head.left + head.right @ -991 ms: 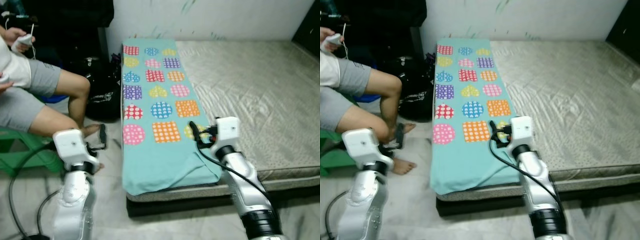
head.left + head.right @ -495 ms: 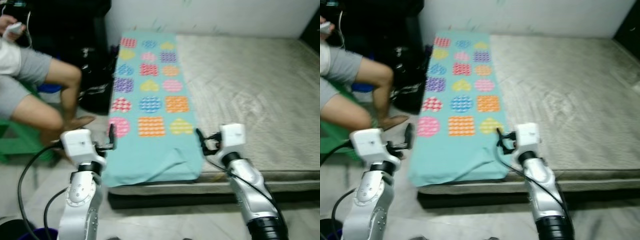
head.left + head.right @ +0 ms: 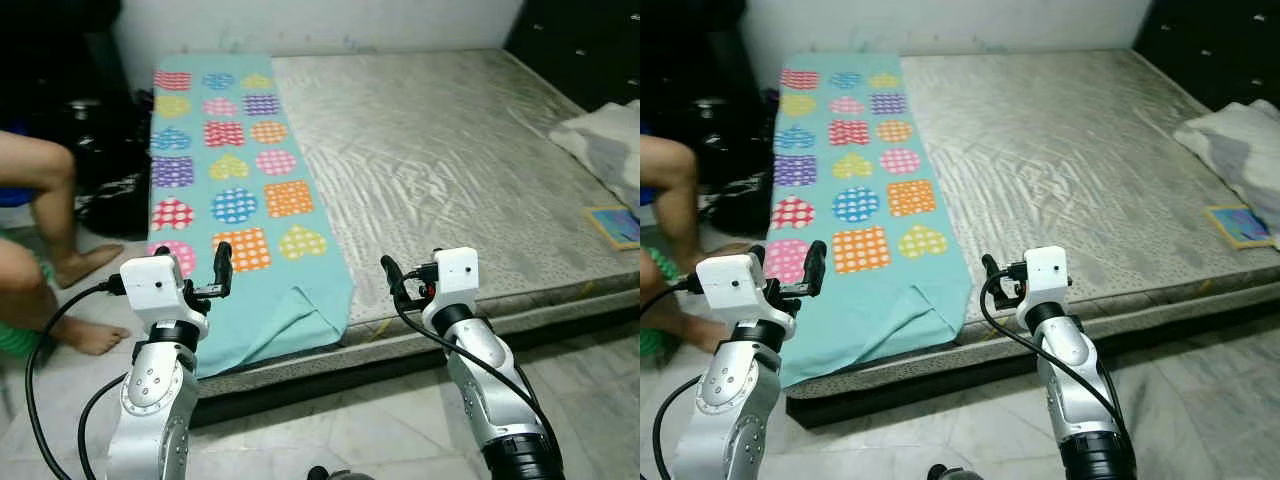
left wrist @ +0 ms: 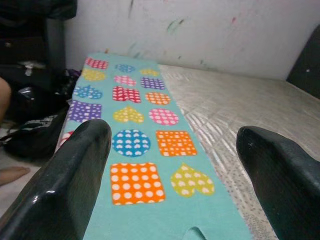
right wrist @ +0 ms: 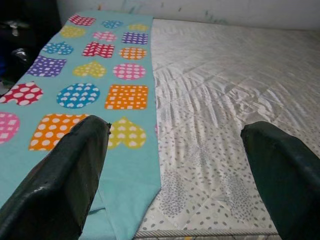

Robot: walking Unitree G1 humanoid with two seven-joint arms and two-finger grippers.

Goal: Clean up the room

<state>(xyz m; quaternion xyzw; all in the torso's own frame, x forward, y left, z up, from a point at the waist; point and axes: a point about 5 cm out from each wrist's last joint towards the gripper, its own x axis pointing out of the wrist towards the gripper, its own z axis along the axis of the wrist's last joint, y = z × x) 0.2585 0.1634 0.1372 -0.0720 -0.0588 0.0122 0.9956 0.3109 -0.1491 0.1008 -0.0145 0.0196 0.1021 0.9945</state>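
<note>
A: How far along was the tidying judged to be?

B: It was judged to be at an early or middle stage. A teal blanket (image 3: 240,190) printed with coloured hearts and squares was seen laid flat along one side of the mattress (image 3: 440,150), with its near corner folded over at the bed's edge. That part could be counted as roughly done, though the fold was left unsmoothed.

A: And what was left?

B: A pale bundle of cloth (image 3: 608,135) was seen at the far right edge of the mattress, and a small flat book or card (image 3: 612,222) just beside it near the bed's corner. Both were judged still to be put away. A dark bag (image 3: 105,170) was also seen on the floor beside the bed, near a seated person's leg (image 3: 45,200).

A: Was anything held?

B: Nothing was held. The left gripper (image 3: 220,272) was raised in front of the blanket's near end, its fingers (image 4: 75,170) spread wide. The right gripper (image 3: 392,280) was poised before the bare mattress edge, likewise spread wide and empty. Neither was touching the bed.
</note>
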